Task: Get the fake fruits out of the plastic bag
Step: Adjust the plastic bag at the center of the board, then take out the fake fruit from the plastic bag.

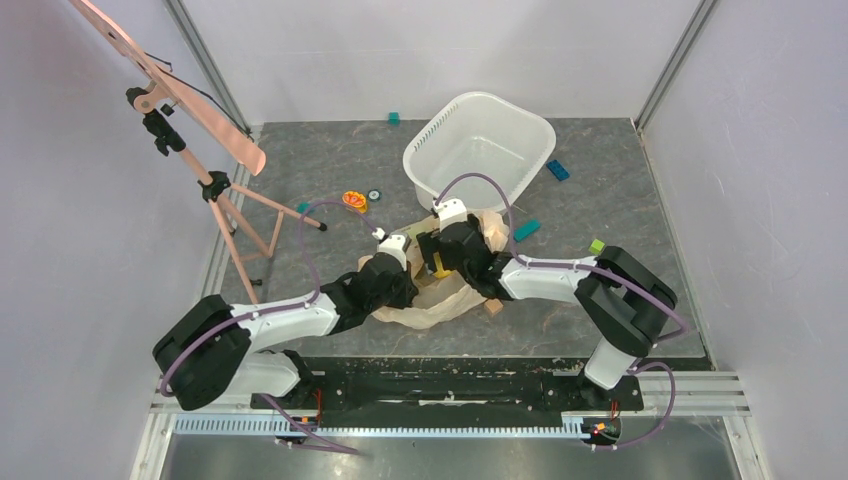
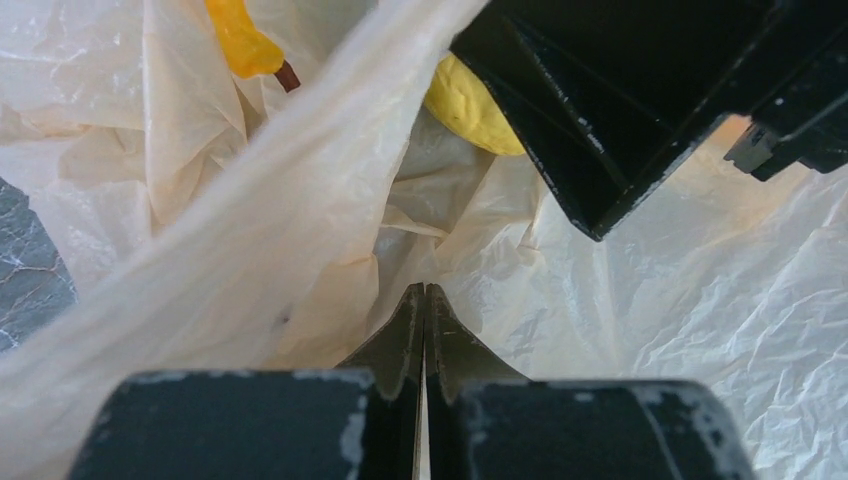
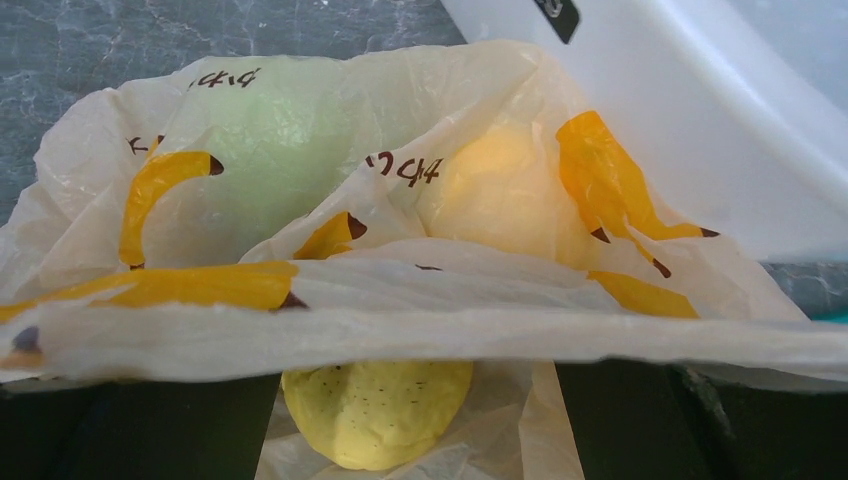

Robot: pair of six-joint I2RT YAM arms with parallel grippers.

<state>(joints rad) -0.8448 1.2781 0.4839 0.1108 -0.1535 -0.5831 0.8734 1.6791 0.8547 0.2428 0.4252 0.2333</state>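
Thin, crinkly peach-beige bag crumpled at the middle of the surface, just in front of a white tub, printed with yellow bananas and small dark lettering. At its left side, left claw pressed fully together, film puckering into creases right at the tips, seemingly pinched there. Seen through the film in the right wrist view, left to right: a pale green fruit, then a rounder orange-yellow fruit, both inside and blurred by the plastic. Below the bag's open lip, a dull yellow fruit with fine dark speckles, also inside, lying between the fingers of the right claw without visibly touching either. Right claw spread wide at the mouth of the bag, gripping nothing.

Dark grey marbled surface. On it, left to right: the legs of a tripod stand at the left edge, an orange flower-shaped disc, a teal block near the back, the tub, a second teal block, a blue block, a green block. Plain pale walls on three sides, with metal posts in the back corners.
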